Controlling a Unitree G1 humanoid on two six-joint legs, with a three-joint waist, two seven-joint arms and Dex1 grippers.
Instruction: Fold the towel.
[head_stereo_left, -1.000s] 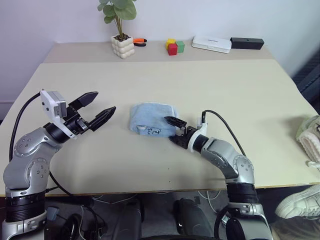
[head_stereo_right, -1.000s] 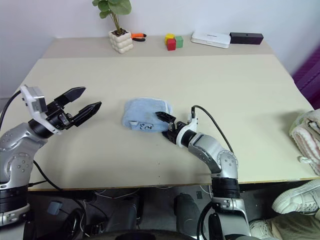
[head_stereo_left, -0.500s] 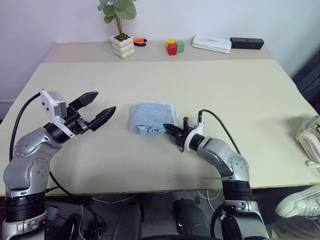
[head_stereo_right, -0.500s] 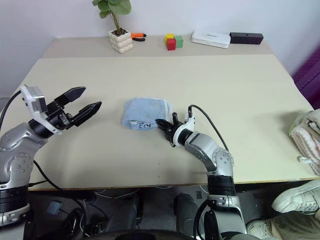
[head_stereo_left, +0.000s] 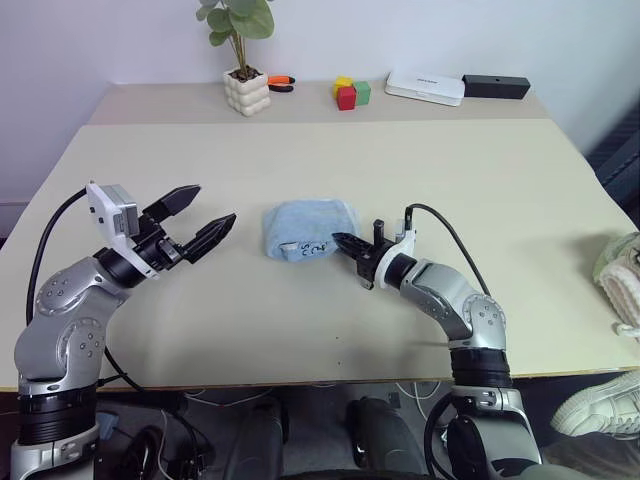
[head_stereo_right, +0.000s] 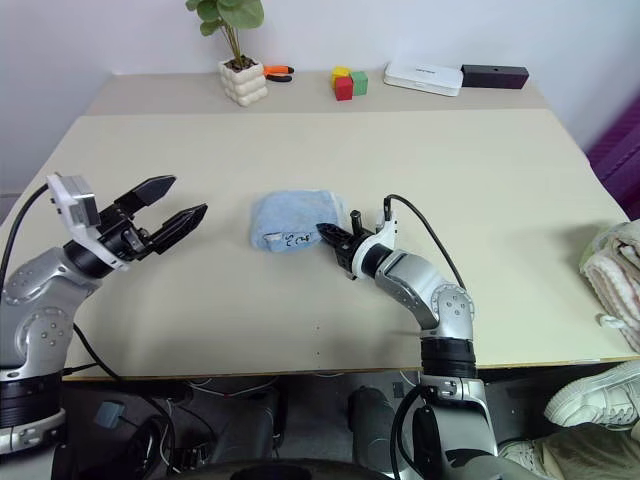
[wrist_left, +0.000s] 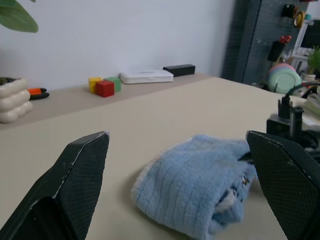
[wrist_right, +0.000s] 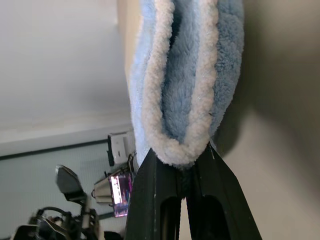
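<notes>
**Q:** Two sets of fingers are in view; which step of the folding is in hand?

**A:** It looks like the grip for moving the folded towel away. The right gripper (head_stereo_left: 345, 241) has its fingers pressed shut on the near right edge of the towel (head_stereo_left: 308, 225), pinching several layers of the whitish edging between the tips. The left gripper (head_stereo_left: 203, 220) hangs spread wide and holds nothing.

**Q:** Where does the towel lie?

**A:** Near the middle of the desk (head_stereo_left: 480, 180), slightly toward its near edge. It is a light blue, folded bundle with a small dark printed mark on the side facing the near edge. It sits between the two grippers: the right fingers touch its right end, while the left fingers (head_stereo_left: 178, 199) stand apart from its left end, pointing toward it above the desk.

**Q:** What does the next move call for?

**A:** Probably moving the whole folded towel to the right and toward the back of the desk, keeping the layers clamped so none slip out. Whether the grip has caught every layer cannot be told.
</notes>
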